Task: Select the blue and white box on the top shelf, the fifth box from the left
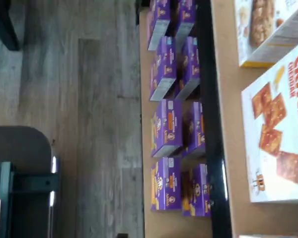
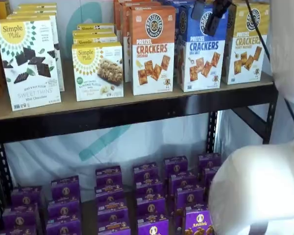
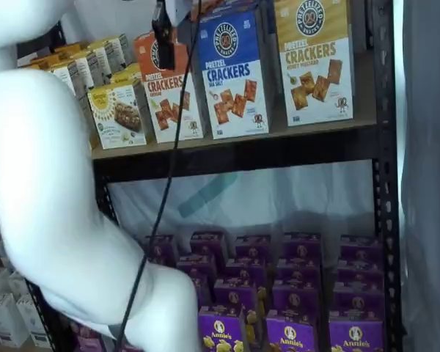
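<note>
Tan wood and black steel are framing the scene: the top shelf point(image 2: 137, 103), a long board with a thick black front rail, is carrying tall cardboard boxes. From the left are standing a white chocolate-thins box point(image 2: 29, 61), a white granola-bar box point(image 2: 98, 71), an orange-topped cracker box point(image 2: 153, 49), then the blue and white box point(image 2: 201, 54) of pretzel crackers, with a yellow-topped cracker box point(image 2: 245, 44) on its right. The black-fingered gripper point(image 2: 213, 17) is hanging in front of the blue box's upper half; whether its fingers are apart cannot be told. Purple cartons point(image 3: 286, 286) are filling the shelf below.
</note>
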Controlling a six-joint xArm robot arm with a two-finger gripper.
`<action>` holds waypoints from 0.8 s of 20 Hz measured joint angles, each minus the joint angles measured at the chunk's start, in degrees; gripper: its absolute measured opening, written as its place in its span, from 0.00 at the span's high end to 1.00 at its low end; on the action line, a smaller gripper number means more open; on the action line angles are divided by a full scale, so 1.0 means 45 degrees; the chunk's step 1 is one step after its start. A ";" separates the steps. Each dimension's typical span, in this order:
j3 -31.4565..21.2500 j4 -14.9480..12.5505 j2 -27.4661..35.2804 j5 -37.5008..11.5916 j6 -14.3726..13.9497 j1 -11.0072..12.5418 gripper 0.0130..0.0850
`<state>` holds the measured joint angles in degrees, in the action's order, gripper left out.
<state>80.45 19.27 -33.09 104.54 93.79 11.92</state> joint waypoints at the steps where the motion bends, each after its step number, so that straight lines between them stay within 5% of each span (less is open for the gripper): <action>1: 0.0073 0.0121 0.0039 -0.0041 0.0013 0.0077 0.00; 16: 0.1009 0.1605 0.0856 -0.1139 0.0366 0.1145 0.00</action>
<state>84.99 26.50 -29.24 99.42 95.43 17.07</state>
